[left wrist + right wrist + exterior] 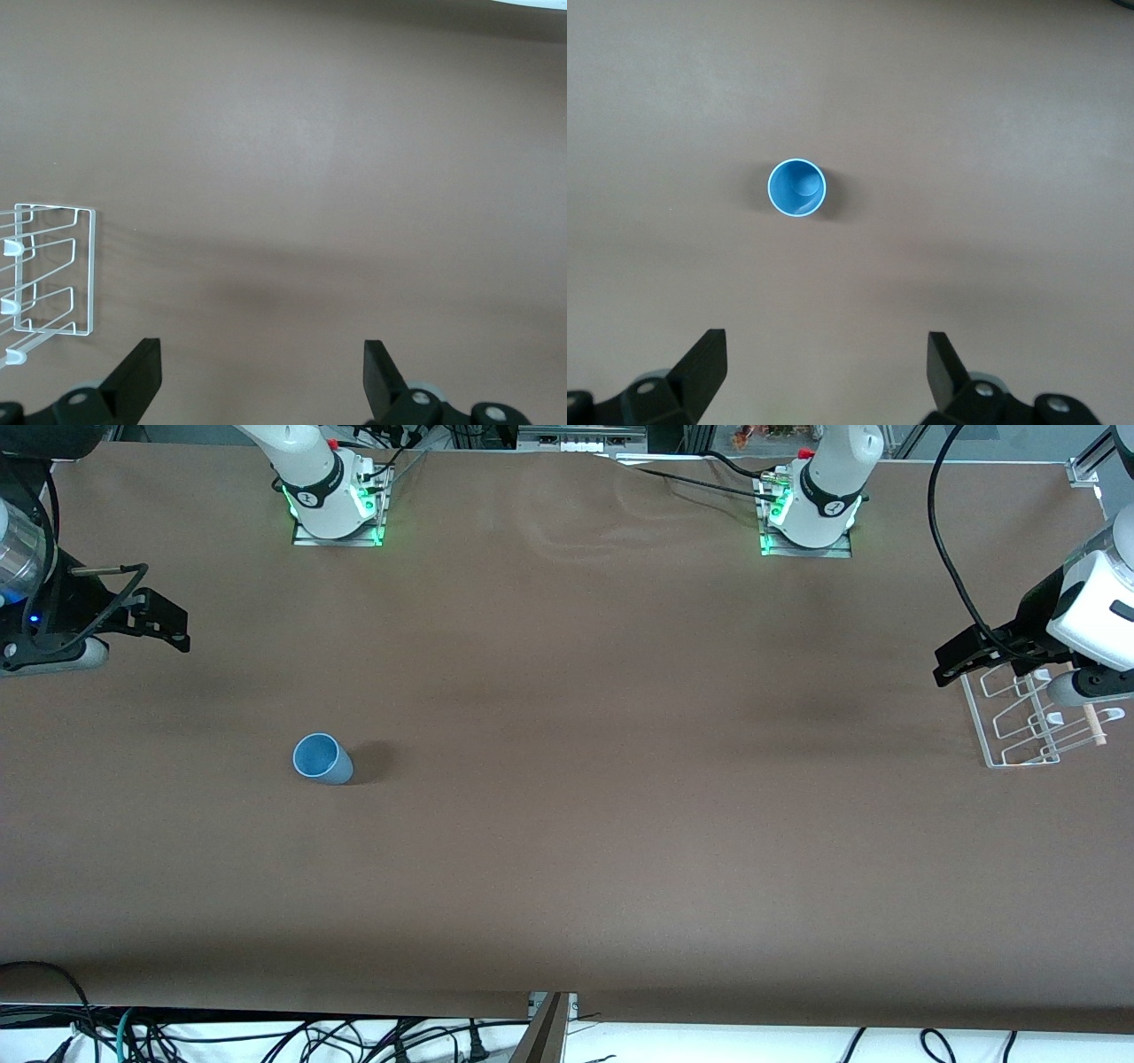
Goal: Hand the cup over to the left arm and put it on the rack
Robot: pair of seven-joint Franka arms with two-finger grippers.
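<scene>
Item one, the cup [322, 759]: a small light-blue tumbler without a handle, standing upright and mouth-up on the brown counter [567, 850], toward the right arm's end, well apart from everything else and nearer the front camera than either base. In my right wrist view the cup [796, 188] showed a round open mouth with nothing inside. I judged it light, stiff thin plastic, smooth and likely a little slippery, so a moderate squeeze seemed enough; its taper suggested taking it across the upper wall just below the rim, leaving the lower body free for my other jaws at the handover. Item two, my right gripper [164, 624]: the all-black one, held above the counter at the right arm's end, jaws spread wide and holding nothing; in its own view the right gripper [826, 376] had the cup ahead of it, not between its fingers. Item three, my left gripper [961, 664]: black fingers on a white body, hanging over the rack's edge at the left arm's end, jaws likewise apart and empty, as its own view of the left gripper [261, 376] confirmed; that arm waited. Item four, the rack [1032, 722]: white coated wire, with looped pegs and a light wooden dowel [1095, 726] across it, carrying no cup.
</scene>
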